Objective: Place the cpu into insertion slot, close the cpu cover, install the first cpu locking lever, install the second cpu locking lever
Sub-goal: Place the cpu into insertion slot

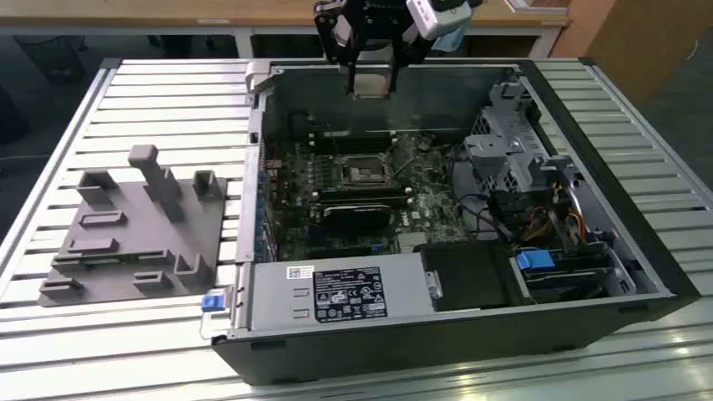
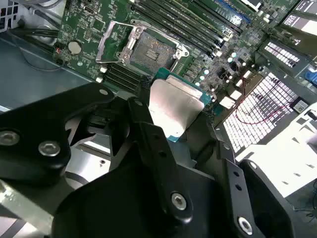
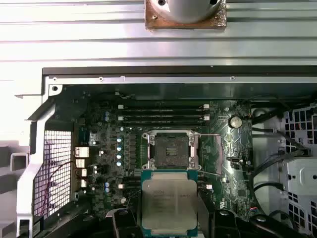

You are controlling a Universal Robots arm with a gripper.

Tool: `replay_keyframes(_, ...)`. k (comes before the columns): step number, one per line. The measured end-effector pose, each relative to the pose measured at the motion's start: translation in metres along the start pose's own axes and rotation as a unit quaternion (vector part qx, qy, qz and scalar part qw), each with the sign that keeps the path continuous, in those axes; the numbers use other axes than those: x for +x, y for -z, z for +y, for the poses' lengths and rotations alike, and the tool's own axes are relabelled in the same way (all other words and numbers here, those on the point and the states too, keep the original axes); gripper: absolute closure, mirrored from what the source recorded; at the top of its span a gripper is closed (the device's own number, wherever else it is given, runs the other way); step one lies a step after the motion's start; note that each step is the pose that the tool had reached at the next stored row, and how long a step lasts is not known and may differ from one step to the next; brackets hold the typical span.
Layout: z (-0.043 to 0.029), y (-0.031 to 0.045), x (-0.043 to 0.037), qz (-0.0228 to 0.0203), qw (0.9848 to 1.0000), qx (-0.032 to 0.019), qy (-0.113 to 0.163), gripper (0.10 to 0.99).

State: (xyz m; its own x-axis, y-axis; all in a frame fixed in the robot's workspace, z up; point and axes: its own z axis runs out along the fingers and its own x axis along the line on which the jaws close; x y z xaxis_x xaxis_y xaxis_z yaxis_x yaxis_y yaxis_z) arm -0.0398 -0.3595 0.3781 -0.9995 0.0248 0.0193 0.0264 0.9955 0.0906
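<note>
Silvery-grey on top and green at its rim, the cpu (image 3: pixel 169 196) hangs in the gripper (image 3: pixel 169 220), whose black jaws pinch it by two opposite edges. In the first wrist view its near edge is cut off by the frame, and in the second wrist view one black finger (image 2: pixel 148 129) hides a strip of the cpu (image 2: pixel 173 104). In the exterior view the cpu (image 1: pixel 371 82) shows as a small pale square under the gripper (image 1: pixel 371 87), in front of the far wall of the open computer case (image 1: pixel 446 347). The insertion slot (image 3: pixel 171 148) lies bare on the green-black motherboard, its dark contact field uncovered and nothing seated in it; it shows too in the second wrist view (image 2: pixel 151 52) and the exterior view (image 1: pixel 362 173). The cpu cover (image 2: pixel 106 42) stands swung up at one side of the slot, and its thin levers are hard to tell apart from it. Long memory slots (image 3: pixel 163 113) run beside the socket, and a coin battery (image 3: pixel 234 121) sits nearby. Inside the case also sit a black rectangular block (image 1: pixel 356 213), a grey power supply (image 1: pixel 334 294) and a metal drive cage (image 1: pixel 513 142) with tangled cables. On the slatted table (image 1: pixel 167 100), at the exterior view's left, rests a grey fixture plate (image 1: pixel 134 225), close beside the case.
</note>
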Motion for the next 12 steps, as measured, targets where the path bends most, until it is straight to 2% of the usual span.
replay_keyframes(12,0.0,0.0,0.0001,-0.0007,1.0,-0.0001,-0.008,0.549)
